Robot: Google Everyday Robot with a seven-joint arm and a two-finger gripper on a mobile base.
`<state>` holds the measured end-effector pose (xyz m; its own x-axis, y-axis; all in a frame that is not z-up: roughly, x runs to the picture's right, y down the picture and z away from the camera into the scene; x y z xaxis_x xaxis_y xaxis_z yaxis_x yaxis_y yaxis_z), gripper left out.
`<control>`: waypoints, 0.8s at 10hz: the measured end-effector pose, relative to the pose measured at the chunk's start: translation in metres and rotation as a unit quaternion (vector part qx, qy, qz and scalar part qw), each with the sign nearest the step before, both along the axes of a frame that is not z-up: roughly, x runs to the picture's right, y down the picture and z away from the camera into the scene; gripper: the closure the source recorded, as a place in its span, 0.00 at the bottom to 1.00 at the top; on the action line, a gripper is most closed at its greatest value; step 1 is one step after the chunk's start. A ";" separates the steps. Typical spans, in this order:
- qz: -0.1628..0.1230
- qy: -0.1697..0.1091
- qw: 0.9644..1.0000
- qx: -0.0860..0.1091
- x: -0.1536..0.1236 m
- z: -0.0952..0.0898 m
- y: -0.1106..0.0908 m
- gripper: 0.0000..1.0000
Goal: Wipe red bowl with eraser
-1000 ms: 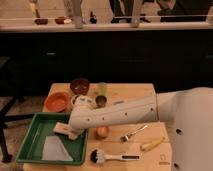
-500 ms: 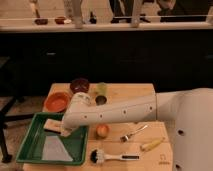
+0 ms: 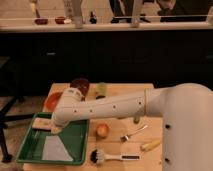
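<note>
Arm [image 3: 110, 107] stretched across table [image 3: 122, 90], gripper [image 3: 54, 128] low over far corner of green tray [image 3: 25, 146], I read jaws closed on eraser [image 3: 43, 122], red bowl [image 3: 51, 101] just behind, partly hidden.

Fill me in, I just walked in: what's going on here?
The robot's arm reaches out to the left, and its gripper appears shut on the eraser, holding it over the far-left corner of the green tray. The red bowl sits just behind the tray, partly hidden by the arm. The eraser is not yet on the bowl.
</note>
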<state>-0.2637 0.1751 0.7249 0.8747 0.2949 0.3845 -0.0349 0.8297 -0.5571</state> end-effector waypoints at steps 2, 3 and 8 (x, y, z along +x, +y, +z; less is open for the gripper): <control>0.000 0.001 1.000 0.001 0.002 0.001 -0.001 1.00; 0.000 0.001 1.000 0.000 0.001 0.001 0.000 1.00; 0.000 0.000 1.000 0.002 0.001 0.002 -0.001 1.00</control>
<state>-0.2625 0.1745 0.7266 0.8748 0.2944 0.3847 -0.0360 0.8314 -0.5545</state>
